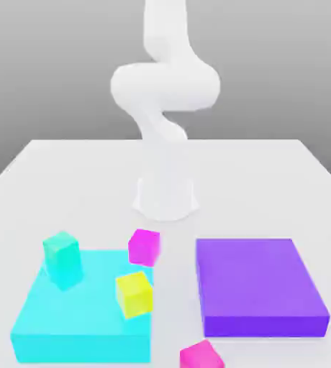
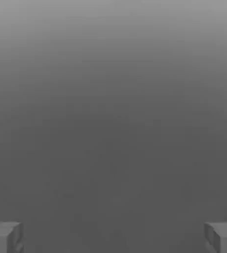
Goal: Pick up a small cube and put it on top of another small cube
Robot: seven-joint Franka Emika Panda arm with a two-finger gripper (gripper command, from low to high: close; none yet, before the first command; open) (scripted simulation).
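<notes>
Small yellow cube, at the cyan slab's three o'clock, sits unstacked; pincer wide, empty (nothing started).

- The exterior view looks from the near side, raised and angled down over the white table, facing the arm at the far middle
- It sits close enough that the nearest pink cube is cut by the frame edge
- The hand view faces plain grey backdrop – its two fingertips at the corners – sharing no tabletop with the exterior view
</notes>
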